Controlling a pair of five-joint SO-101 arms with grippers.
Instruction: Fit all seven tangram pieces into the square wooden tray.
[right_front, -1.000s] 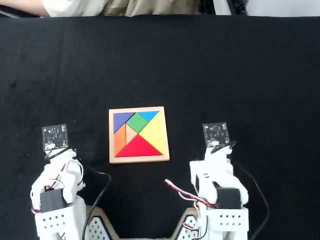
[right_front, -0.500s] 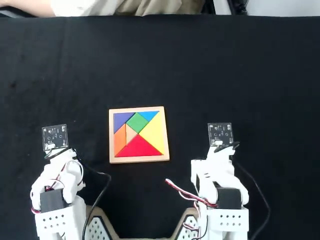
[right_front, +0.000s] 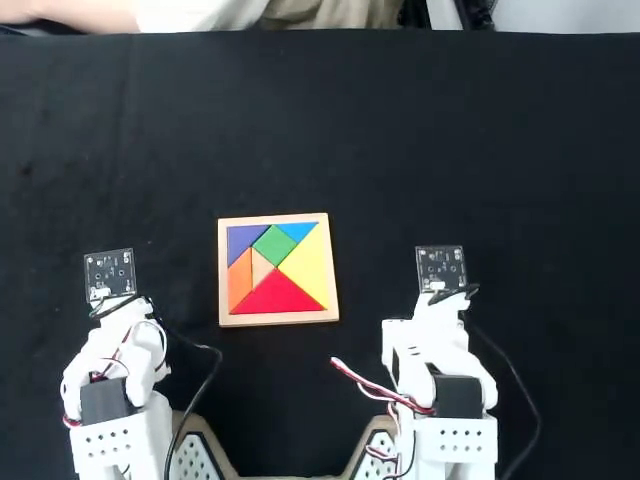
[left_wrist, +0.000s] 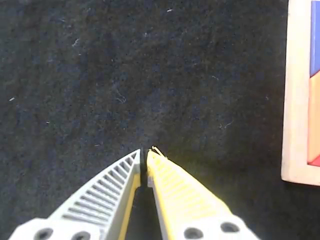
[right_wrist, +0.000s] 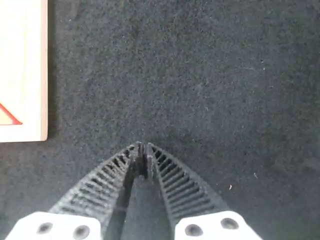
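– Since a second ago the right arm (right_front: 437, 340) has edged slightly away from the tray (right_front: 278, 320). The left arm (right_front: 112, 350) hasn't stirred.
– And from above?
– The tray lies flat on the black cloth (right_front: 450, 150) between the arms. Seven coloured pieces (right_front: 278, 295) fill it, with no gaps I can see.
– The left wrist view?
– There the left gripper (left_wrist: 145, 152) is closed on nothing, tips touching, over bare cloth. The tray (left_wrist: 295, 100) is near but apart.
– The right wrist view?
– Much the same: the right gripper (right_wrist: 144, 146) is pinched together and empty, with the tray (right_wrist: 25, 70) apart from it.
– What's left?
– Little, I'd judge. Park both arms well clear and avoid brushing the rim, so nothing lifts out.
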